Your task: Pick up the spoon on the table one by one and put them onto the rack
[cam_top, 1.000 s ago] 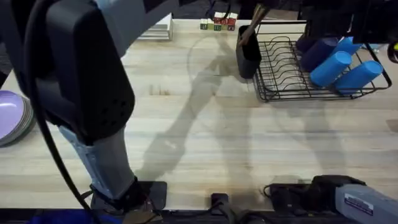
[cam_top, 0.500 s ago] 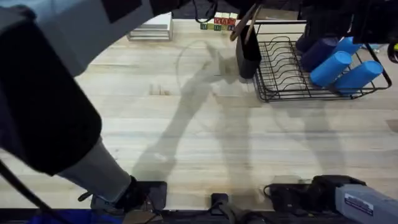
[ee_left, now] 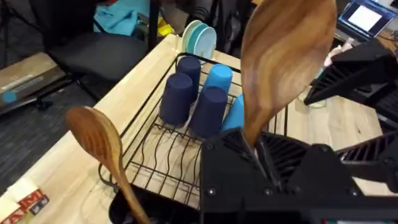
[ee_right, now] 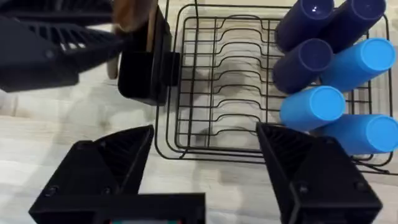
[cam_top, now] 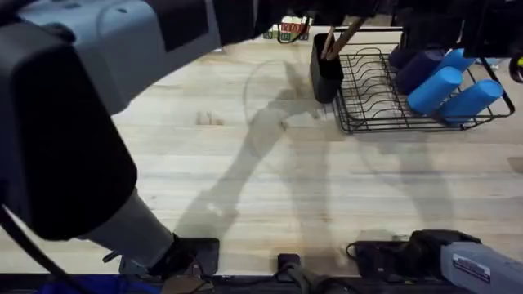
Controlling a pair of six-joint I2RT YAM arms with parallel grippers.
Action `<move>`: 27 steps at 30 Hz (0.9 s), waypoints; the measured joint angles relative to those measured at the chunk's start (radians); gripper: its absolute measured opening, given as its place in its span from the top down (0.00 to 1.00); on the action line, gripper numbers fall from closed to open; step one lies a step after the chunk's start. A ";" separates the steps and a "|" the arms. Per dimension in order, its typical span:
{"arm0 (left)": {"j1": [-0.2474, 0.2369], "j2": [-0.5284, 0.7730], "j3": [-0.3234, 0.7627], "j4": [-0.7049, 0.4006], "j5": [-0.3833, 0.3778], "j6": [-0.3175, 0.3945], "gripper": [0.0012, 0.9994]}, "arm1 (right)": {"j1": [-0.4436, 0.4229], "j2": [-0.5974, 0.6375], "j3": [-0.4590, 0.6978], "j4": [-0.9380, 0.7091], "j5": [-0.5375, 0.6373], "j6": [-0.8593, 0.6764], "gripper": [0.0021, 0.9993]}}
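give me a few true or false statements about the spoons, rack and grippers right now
1. The left gripper holds a brown wooden spoon. True.
2. Another wooden spoon stands in the black rectangular caddy. True.
3. The black wire dish rack holds only plates. False: blue tumblers lie in it.
4. The right gripper grips a tumbler. False: it is open, holding nothing.
5. The held spoon lies flat on the light wooden table. False: it is above the rack.

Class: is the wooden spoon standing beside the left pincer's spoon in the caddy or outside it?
In. That spoon stands handle-down, its handle running into the rack's black caddy, bowl upward.
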 joint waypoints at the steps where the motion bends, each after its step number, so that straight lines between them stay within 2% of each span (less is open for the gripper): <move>1: -0.002 0.000 -0.010 0.012 0.000 -0.003 0.96 | 0.000 0.000 0.000 0.000 0.000 0.000 0.00; 10: -0.001 0.000 -0.107 0.155 -0.001 -0.021 0.96 | 0.000 0.000 0.000 0.000 0.000 -0.001 0.00; 17: -0.001 0.000 -0.164 0.290 -0.010 -0.082 0.96 | 0.000 0.000 0.000 0.000 0.000 -0.001 0.00; 27: -0.001 0.029 -0.172 0.280 -0.034 -0.131 0.96 | 0.000 0.000 0.000 0.000 0.000 -0.001 0.00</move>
